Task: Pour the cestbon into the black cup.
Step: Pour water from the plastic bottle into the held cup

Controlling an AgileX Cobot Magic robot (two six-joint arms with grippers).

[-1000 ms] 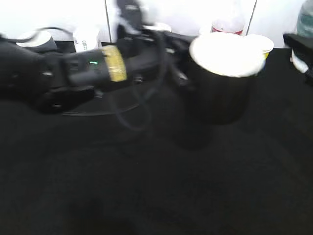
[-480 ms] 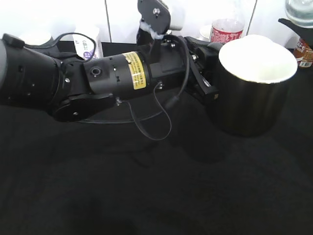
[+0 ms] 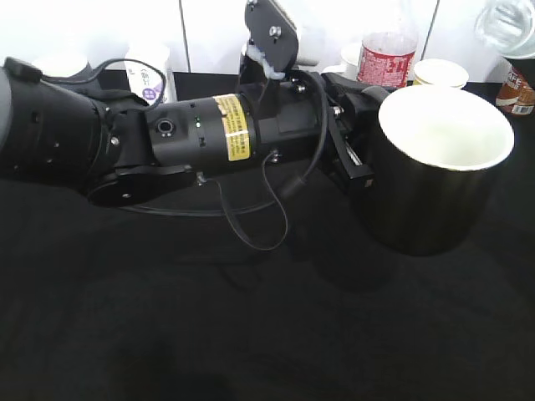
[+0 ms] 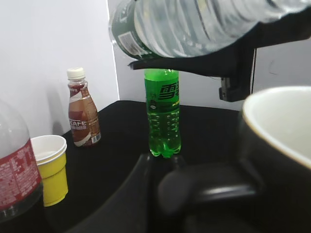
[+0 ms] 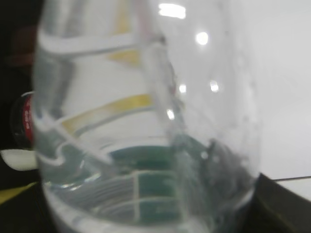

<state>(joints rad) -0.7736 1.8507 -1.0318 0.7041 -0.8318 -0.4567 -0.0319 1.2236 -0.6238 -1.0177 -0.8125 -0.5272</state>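
The black cup, white inside, hangs above the black table at centre right. My left gripper is shut on its handle side. In the left wrist view the cup fills the right side, with its handle between my jaws. The cestbon, clear with a green label, lies tilted above the cup rim, and my right gripper is shut on it. It shows at the top right of the exterior view and fills the right wrist view. Its neck end is in view. I see no water stream.
A green soda bottle, a brown cafe bottle, a yellow and white paper cup and a cola bottle stand along the back by the white wall. White cups stand at the back left.
My left arm has carried the black cup to the right and steadied it. The cestbon has come into the top right corner, above the cup.
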